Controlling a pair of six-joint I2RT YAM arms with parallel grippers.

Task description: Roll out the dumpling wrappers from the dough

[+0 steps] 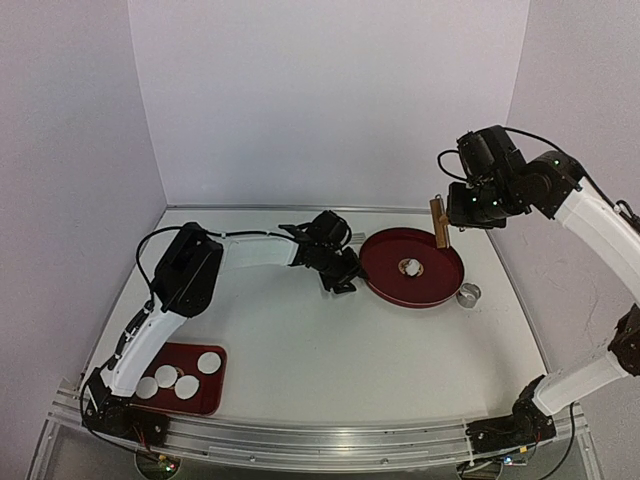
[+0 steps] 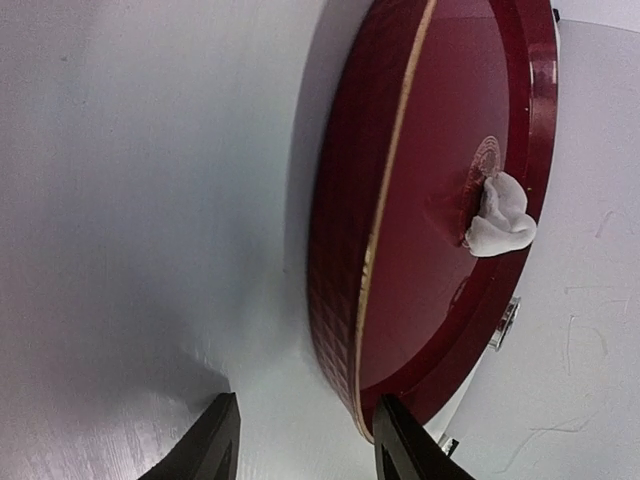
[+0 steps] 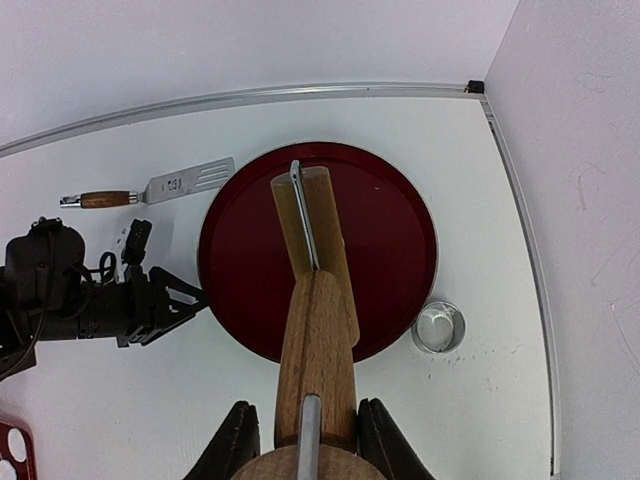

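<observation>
Ragged white dough lump [image 2: 500, 220] is lying ahead of left gripper's [image 2: 305, 445] half-spread empty jaws; right gripper [image 3: 305, 440] is clamping wooden rolling pin [image 3: 315, 300].

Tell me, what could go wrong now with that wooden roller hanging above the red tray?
The right end effector grips the rolling pin by one end only, so it may twist or slip when pressed on the dough lump. The left end effector is at the rim of the red tray with fingers apart; a poor hold might let the tray slide and bump the metal ring beside it.
</observation>
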